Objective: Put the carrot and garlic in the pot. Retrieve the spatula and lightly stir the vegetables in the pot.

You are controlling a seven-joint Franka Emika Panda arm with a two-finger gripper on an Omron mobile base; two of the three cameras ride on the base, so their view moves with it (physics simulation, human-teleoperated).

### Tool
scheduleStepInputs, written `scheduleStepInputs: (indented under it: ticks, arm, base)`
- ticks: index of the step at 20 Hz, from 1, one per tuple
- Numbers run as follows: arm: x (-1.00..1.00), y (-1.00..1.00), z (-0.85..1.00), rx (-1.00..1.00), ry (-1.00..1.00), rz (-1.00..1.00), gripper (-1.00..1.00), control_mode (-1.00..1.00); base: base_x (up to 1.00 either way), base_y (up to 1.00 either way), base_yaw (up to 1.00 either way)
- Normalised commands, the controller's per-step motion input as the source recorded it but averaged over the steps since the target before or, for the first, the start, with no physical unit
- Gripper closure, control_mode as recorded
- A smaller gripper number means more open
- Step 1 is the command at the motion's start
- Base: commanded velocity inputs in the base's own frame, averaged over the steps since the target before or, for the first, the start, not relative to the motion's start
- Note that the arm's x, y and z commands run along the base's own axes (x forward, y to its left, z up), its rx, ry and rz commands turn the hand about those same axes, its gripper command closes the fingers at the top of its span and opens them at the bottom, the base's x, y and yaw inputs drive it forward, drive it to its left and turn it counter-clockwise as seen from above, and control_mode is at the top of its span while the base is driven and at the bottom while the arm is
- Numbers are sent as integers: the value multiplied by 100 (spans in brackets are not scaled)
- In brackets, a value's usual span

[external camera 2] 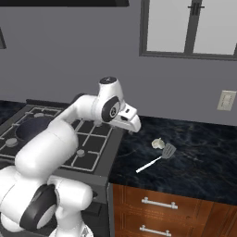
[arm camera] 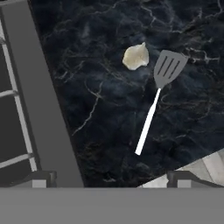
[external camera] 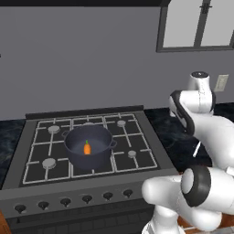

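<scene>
Carrot down inside the pot on the stove. Garlic and spatula just beside each other on the dark counter, right of the stove. End effector hanging above them, spread wide, holding nothing.

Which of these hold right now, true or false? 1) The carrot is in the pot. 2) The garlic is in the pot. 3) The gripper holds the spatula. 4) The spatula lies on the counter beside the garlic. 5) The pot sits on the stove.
1) True: the carrot lies inside the pot.
2) False: the garlic lies on the dark counter, right of the stove.
3) False: the gripper is open and empty, above the counter.
4) True: the spatula lies flat on the counter, its blade close to the garlic.
5) True: the pot stands on the stove grates.
</scene>
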Motion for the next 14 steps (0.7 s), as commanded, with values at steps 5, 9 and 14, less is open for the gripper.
scheduleStepInputs:
  ticks: [5, 9, 14]
  arm:
    - [33, -51, -17, -1, 0, -19, -100, -100]
    - [26, -47, -21, 0, 0, -17, -100, -100]
    - [26, -39, -25, 0, 0, -16, -100, -100]
  base:
    - [0, 0, 0]
    - [0, 0, 0]
    - [0, 0, 0]
